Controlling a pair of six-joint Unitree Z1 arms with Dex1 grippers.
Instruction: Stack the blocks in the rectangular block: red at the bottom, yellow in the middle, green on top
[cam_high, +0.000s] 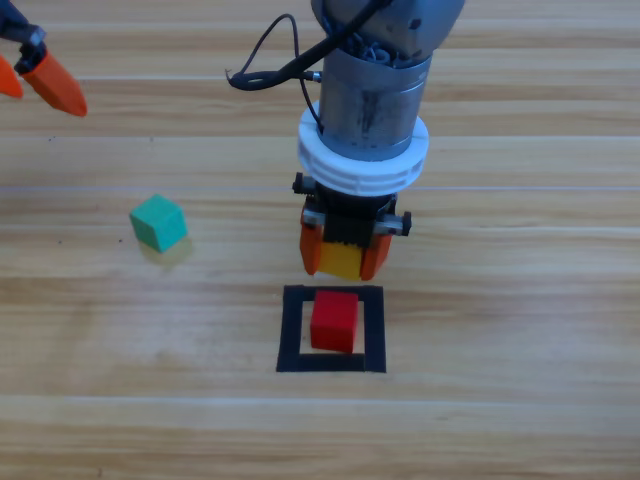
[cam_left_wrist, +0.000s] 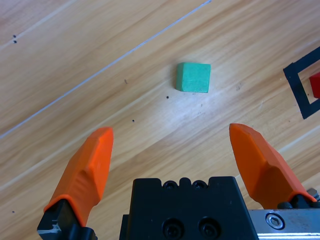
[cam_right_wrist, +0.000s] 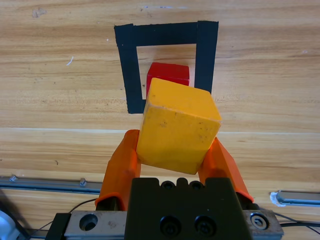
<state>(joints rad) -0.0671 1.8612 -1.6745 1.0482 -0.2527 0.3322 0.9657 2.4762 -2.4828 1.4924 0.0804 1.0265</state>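
Observation:
The red cube (cam_high: 334, 320) (cam_right_wrist: 168, 74) sits inside the black rectangular outline (cam_high: 291, 330) (cam_right_wrist: 129, 70) at the table's middle front. Just behind and above it, my right gripper (cam_high: 342, 255) (cam_right_wrist: 175, 150) is shut on the yellow cube (cam_high: 341, 264) (cam_right_wrist: 178, 125), which hangs clear of the red one. The teal-green cube (cam_high: 158, 222) (cam_left_wrist: 193, 77) rests on the wood to the left. My left gripper (cam_high: 35, 80) (cam_left_wrist: 175, 150) waits open at the top left corner, with nothing between its jaws.
A black cable (cam_high: 270, 60) loops beside the right arm's grey body (cam_high: 375, 90). The table's wooden planks (cam_high: 520, 300) run across the view.

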